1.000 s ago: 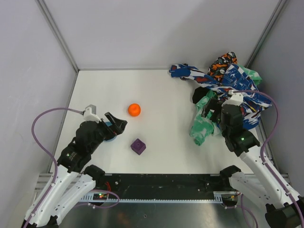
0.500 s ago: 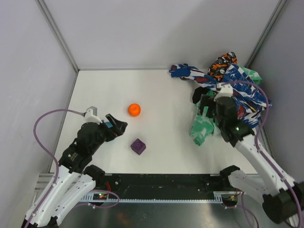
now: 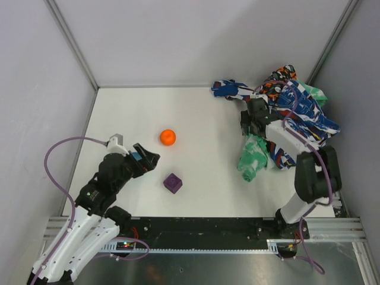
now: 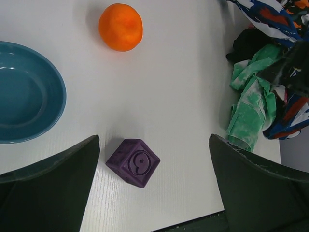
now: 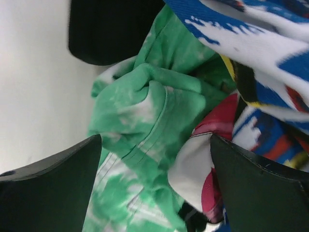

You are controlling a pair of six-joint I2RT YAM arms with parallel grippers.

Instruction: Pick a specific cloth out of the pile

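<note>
The pile [image 3: 297, 113] of colourful fabrics lies at the table's far right. The black cloth [image 5: 111, 29] is a plain dark patch at the pile's left edge, beside the green-and-white mottled cloth [image 5: 145, 101]. It also shows in the left wrist view [image 4: 248, 43]. My right gripper [image 3: 250, 126] is open and empty, hovering over the green cloth with the black cloth just beyond its jaws [image 5: 155, 145]. My left gripper [image 3: 148, 159] is open and empty at the left, above the table near a purple cube [image 4: 133, 162].
An orange ball [image 3: 168, 137] lies left of centre. A teal bowl [image 4: 24, 92] sits under my left arm. The purple cube [image 3: 173, 183] lies near the front. The green cloth [image 3: 250, 157] trails towards the front. Walls enclose the table on three sides.
My right arm has stretched away from me, carrying its open gripper farther and slightly left over the pile's left edge. The left arm has barely moved.
</note>
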